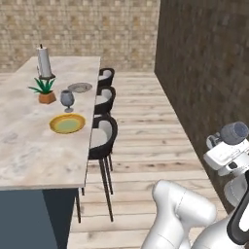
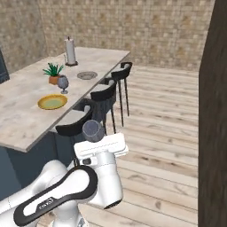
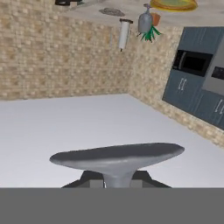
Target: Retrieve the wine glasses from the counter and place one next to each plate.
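My gripper [image 2: 94,140] is shut on the stem of a smoky grey wine glass [image 2: 92,129], held over the wooden floor to the right of the island. The same glass [image 1: 233,132] shows at the right edge of the left base view, above the gripper [image 1: 222,144]. Its round foot [image 3: 118,156] lies broad across the hand view, with the gripper [image 3: 116,182] right under it. A second wine glass [image 1: 67,99] stands upright on the island between the yellow-rimmed plate [image 1: 67,123] and the grey plate [image 1: 80,87]. The counter is in view.
Three black stools [image 1: 103,132] line the island's [image 1: 29,151] right side. A potted plant [image 1: 45,90] and a paper-towel roll [image 1: 44,62] stand behind the plates. A dark wall [image 1: 204,63] closes the right side. Dark-blue cabinets [image 3: 197,78] appear in the hand view.
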